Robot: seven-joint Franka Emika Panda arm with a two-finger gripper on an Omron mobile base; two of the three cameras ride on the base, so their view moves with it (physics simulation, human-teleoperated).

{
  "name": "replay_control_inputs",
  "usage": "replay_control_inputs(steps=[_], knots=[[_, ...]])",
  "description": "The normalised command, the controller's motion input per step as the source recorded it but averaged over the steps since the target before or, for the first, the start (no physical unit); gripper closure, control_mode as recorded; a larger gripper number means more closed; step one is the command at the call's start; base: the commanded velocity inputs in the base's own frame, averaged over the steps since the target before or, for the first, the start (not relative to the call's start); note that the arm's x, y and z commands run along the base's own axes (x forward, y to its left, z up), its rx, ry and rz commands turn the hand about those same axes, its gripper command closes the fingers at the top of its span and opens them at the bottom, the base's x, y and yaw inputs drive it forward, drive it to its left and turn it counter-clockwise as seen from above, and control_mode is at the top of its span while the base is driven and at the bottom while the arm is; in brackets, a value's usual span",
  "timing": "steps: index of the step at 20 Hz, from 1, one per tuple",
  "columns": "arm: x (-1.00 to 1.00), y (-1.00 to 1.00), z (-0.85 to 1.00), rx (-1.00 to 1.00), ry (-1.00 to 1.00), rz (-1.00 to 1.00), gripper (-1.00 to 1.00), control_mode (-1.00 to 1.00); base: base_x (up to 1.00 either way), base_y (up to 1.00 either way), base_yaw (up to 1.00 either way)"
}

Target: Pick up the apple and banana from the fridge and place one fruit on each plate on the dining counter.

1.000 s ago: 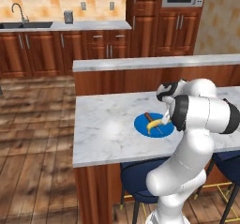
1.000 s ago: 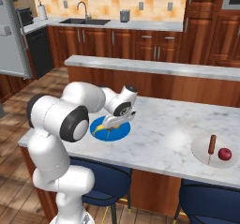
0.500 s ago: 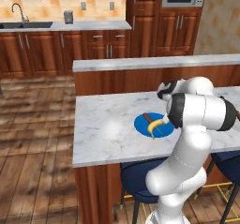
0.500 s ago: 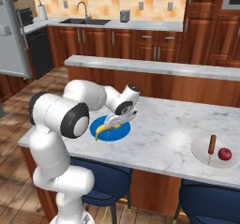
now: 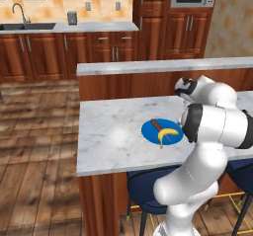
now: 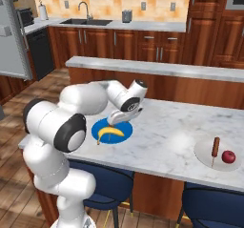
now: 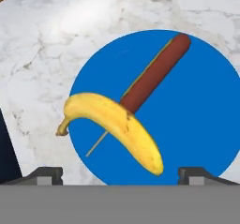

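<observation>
We see the banana [image 7: 115, 128] lying on the blue plate [image 7: 197, 120] across the brown stick [image 7: 152, 75], near the tabletop's [image 6: 162, 141] front edge. Our gripper [image 6: 117, 119] hovers above, jaws spread wide, holding nothing.

Yellow banana [image 7: 117, 127], blue plate [image 7: 197, 115]

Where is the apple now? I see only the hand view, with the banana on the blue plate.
Observer: The apple lies on the whitish plate, further along the dining counter.
Operator: Is a utensil there too?
Observer: Yes, a brown stick lies beside the apple.
Operator: Is the gripper above the blue plate?
Observer: The right base view shows the gripper just over the far rim of the blue plate, with the banana lying free in front of it.
</observation>
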Motion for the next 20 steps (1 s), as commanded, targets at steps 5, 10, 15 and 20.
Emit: replay_control_inputs(steps=[5, 10, 15, 20], knots=[[-0.56, 0.00, 0.41, 0.01, -0.08, -0.05, -1.00, -1.00, 0.00, 0.00, 0.00], [-0.50, 0.10, 0.33, 0.00, -0.03, -0.16, -1.00, -1.00, 0.00, 0.00, 0.00], [-0.42, 0.22, 0.28, 0.00, -0.04, -0.22, -1.00, -1.00, 0.00, 0.00, 0.00], [-0.34, 0.30, 0.28, 0.00, -0.08, -0.26, -1.00, -1.00, 0.00, 0.00, 0.00]])
